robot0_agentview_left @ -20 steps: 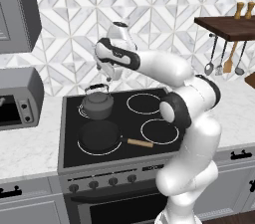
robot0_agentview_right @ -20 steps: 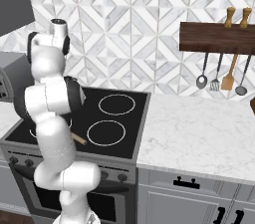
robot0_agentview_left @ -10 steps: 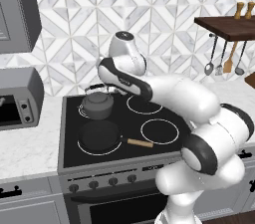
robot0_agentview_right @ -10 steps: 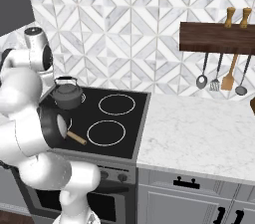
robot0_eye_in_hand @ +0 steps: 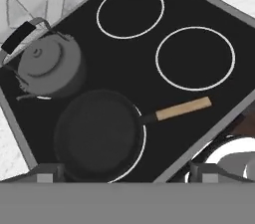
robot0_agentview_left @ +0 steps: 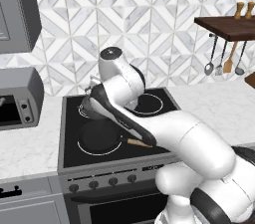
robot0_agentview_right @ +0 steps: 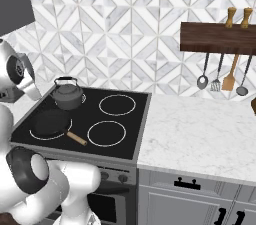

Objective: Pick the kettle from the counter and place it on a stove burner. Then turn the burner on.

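**Kettle on the back-left burner, arm clear of it**

Left base view: the white arm (robot0_agentview_left: 149, 123) sweeps across the stove (robot0_agentview_left: 69, 151), hiding part of it.

Right base view: the kettle (robot0_agentview_right: 67, 95) stands on the stove's back-left corner burner (robot0_agentview_right: 81, 98), behind the frying pan (robot0_agentview_right: 49, 123). The counter (robot0_agentview_right: 200, 139) lies right.

Hand view: kettle (robot0_eye_in_hand: 47, 63) just beside the pan (robot0_eye_in_hand: 97, 136); the claw is spread open.

Black glass stove top (robot0_eye_in_hand: 149, 73) carries kettle (robot0_eye_in_hand: 47, 63) on burner, well above left fingertip; frying pan (robot0_eye_in_hand: 99, 133) just above left fingertip (robot0_eye_in_hand: 47, 173), wooden handle toward right.
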